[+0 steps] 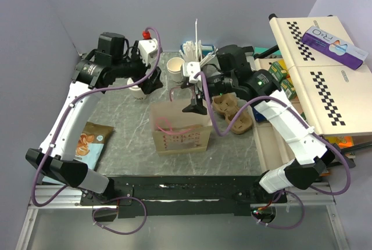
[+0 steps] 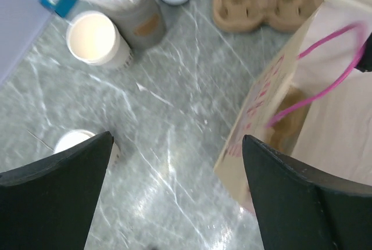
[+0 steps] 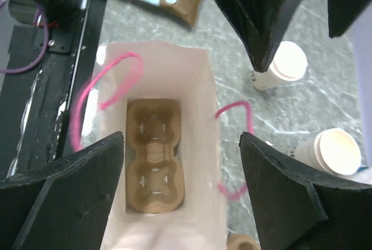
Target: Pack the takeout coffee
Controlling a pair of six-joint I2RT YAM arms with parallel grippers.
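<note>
One takeout coffee cup with a white lid (image 1: 136, 91) stands on the table just left of my left gripper (image 1: 152, 85). It shows beside the left finger in the left wrist view (image 2: 72, 141) and in the right wrist view (image 3: 285, 64). Further back stands an uncovered off-white cup (image 1: 175, 68) (image 2: 93, 38) (image 3: 334, 151). The left gripper (image 2: 177, 145) is open with nothing in it, between the lidded cup and the paper bag (image 1: 180, 134). My right gripper (image 1: 193, 106) (image 3: 181, 139) hangs open above the bag's mouth (image 3: 209, 145).
A brown cardboard two-cup tray (image 3: 154, 157) lies at the bottom of the bag; another tray (image 1: 232, 113) (image 2: 264, 3) sits on the table to its right. A grey cup of straws (image 1: 195, 58) (image 2: 136, 17) stands at the back. A snack packet (image 1: 90, 139) lies front left. Boxes (image 1: 314, 58) fill the right side.
</note>
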